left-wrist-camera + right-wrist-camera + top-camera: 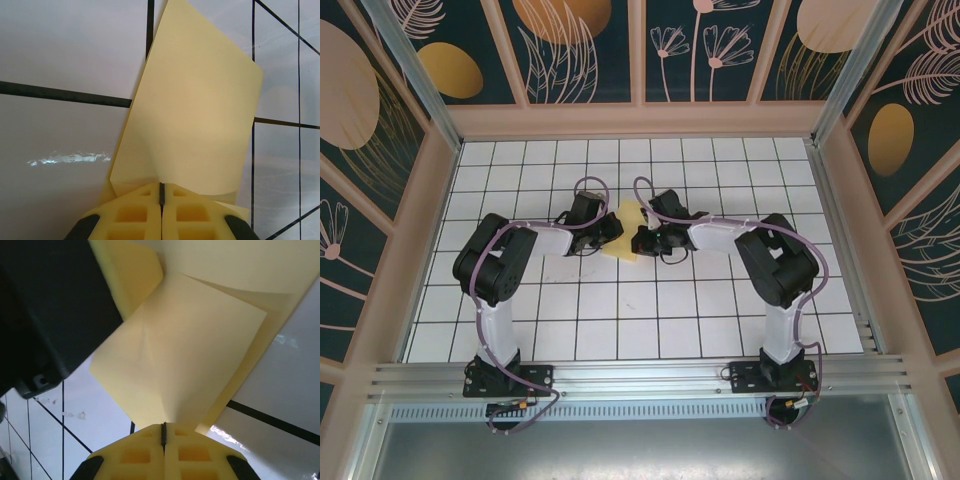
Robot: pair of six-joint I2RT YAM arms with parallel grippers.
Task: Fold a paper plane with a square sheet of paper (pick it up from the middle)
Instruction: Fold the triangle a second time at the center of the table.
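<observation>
The left claw (161, 195), with its two pale yellow, square-pocketed foam pads (132, 215), is pressed shut. The pads meet in one thin dark seam, and a crease of the thin, bright yellow square sheet of paper (195, 110) is nipped in that seam. From the pinch the sheet fans out straight ahead of the claw as a broad flap, tilted to the claw's right. A second layer peeps out from under the flap on both sides, close to the pads. Beneath and around it lies the white tabletop ruled with black grid lines (65, 50).

The right claw (163, 432) is built the same and is also closed tight, gripping another crease of the same sheet. Ahead of it the paper spreads in several overlapping layers. The black body of the left claw is up and to its left, just beside the paper.

From above, the two claws face each other nose to nose near the middle of the tabletop. The sheet is bunched between them and sticks out a little beyond and in front of their tips. I cannot tell whether its lower edge touches the tiles.
</observation>
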